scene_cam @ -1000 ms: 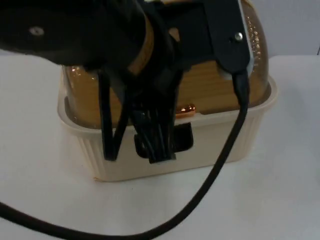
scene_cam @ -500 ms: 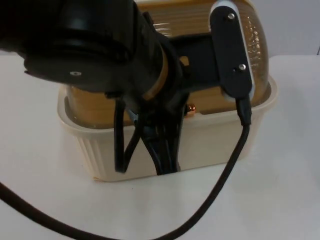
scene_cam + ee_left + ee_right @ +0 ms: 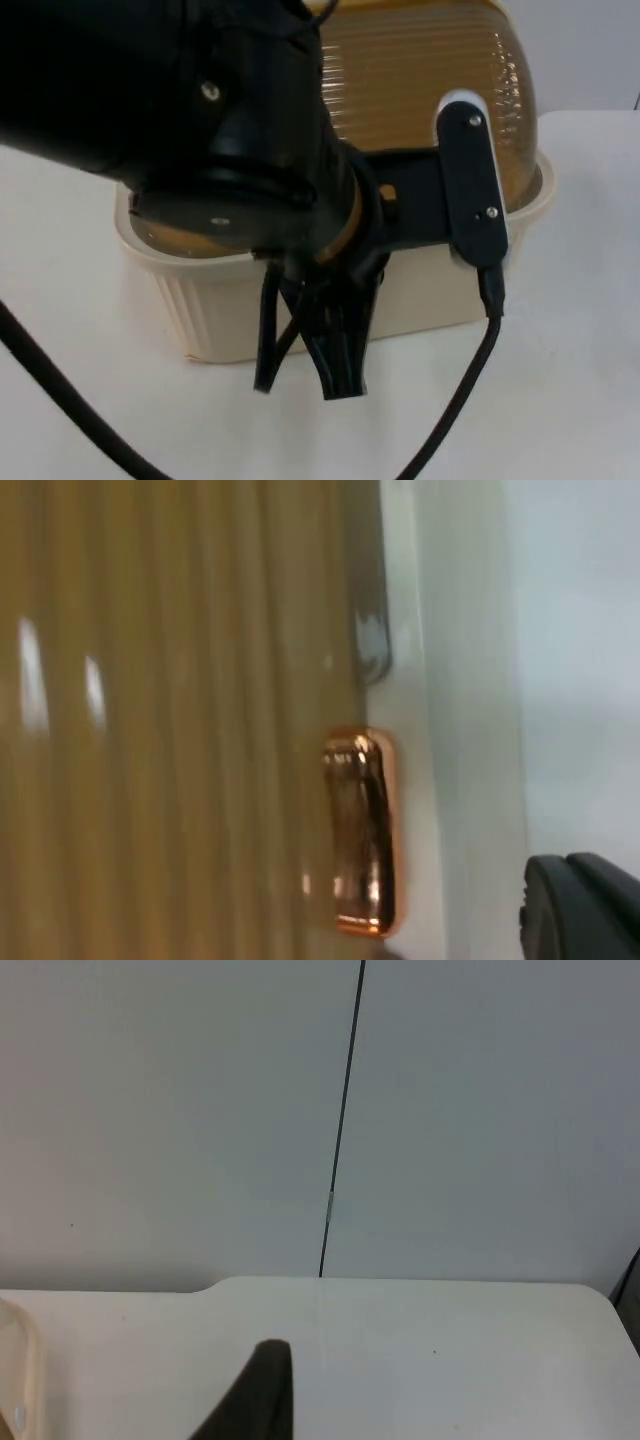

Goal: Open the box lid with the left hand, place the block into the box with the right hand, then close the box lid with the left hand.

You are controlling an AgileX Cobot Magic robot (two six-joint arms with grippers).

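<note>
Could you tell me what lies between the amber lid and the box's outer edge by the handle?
In the left wrist view, a dark grey, round-ended strip and the box's cream rim lie there, beside the copper handle.

Left gripper (image 3: 335, 375) low, pointing down

Ribbed glossy amber lid (image 3: 430, 90), shiny copper handle (image 3: 360, 832), matt cream box (image 3: 210, 310).

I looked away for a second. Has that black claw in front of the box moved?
Yes. The left gripper has slid down the cream box front, from beside the copper handle toward the table.
</note>
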